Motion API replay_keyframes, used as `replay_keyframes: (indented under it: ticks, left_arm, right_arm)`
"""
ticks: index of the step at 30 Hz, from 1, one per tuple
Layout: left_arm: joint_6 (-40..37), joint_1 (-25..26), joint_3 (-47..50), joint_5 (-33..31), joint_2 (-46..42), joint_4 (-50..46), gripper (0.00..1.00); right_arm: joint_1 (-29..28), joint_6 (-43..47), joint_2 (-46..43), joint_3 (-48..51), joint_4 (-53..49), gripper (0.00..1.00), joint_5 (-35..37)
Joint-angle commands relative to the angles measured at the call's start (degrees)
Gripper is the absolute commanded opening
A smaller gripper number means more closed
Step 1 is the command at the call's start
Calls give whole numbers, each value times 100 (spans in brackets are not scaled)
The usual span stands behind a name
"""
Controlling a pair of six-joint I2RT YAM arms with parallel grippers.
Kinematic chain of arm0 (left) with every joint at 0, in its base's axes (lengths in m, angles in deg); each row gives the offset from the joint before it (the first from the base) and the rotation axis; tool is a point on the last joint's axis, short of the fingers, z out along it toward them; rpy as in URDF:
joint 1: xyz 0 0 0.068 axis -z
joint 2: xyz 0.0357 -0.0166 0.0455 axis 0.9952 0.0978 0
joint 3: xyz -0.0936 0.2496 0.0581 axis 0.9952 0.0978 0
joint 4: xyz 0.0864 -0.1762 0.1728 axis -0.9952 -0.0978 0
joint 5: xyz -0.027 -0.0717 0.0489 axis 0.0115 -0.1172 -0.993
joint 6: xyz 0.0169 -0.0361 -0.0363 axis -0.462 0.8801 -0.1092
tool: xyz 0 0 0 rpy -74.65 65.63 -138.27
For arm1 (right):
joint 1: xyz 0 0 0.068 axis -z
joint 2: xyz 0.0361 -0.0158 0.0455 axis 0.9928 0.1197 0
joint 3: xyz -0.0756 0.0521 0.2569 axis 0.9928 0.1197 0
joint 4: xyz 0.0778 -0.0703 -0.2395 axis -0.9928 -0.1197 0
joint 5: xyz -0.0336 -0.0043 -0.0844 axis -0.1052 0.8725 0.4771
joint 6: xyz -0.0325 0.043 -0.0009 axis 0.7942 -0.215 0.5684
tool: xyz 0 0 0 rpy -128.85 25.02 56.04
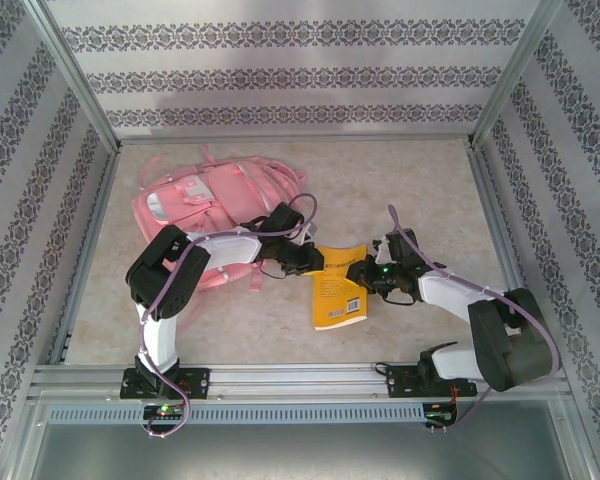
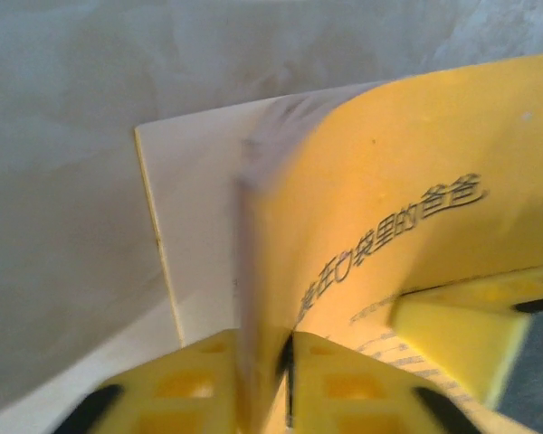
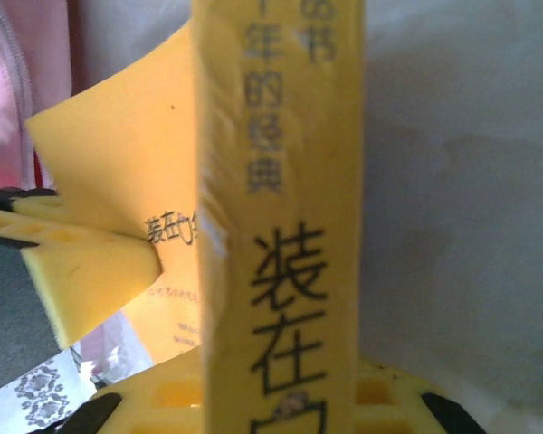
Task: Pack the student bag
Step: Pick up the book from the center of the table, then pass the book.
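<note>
Top external: student bag lay on the desk, at 11 o'clock from the yellow book.
Left pincer: clamped on the book's fanned pages.
Right pincer: clamped on its spine.
Risk: 2 opposed pulls could tear pages or drop it.

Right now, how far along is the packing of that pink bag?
Nothing looks packed yet: the student bag lies at the back of the table, with the yellow book outside it. In hand: the left tool and right tool both straddle the book, its cover curling open. Left: carrying it to the bag and putting it in.
</note>
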Motion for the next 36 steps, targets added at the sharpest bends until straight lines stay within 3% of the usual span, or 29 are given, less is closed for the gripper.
replay_keyframes:
  ticks: [1,8,11,18,25,30,36]
  left_arm:
    - [-295,-132,21,-262,-734,-658,38]
    - [-672,-321,-25,-553,-1882,-1477,67]
    - [-713,-395,-36,-245,-2266,-1425,74]
    - [-836,-720,-47,379,-3011,-1222,92]
    - [299,-979,614,1874,-3442,1228,95]
    - [1055,-985,895,2202,-3540,2623,93]
    - [2069,-967,1219,2426,-3452,4316,80]
  right_arm:
    - [-80,100,-576,-306,-238,9,217]
    - [-341,125,-1706,-862,-165,5,165]
    - [-490,118,-1930,-1199,60,0,-152]
    - [-668,-159,-2480,-1657,899,0,-709]
    - [-840,-257,-2576,-1995,1227,0,-1166]
    - [-871,-296,-2548,-2050,1234,0,-1141]
    - [-893,-434,-2459,-2015,1405,0,-1109]
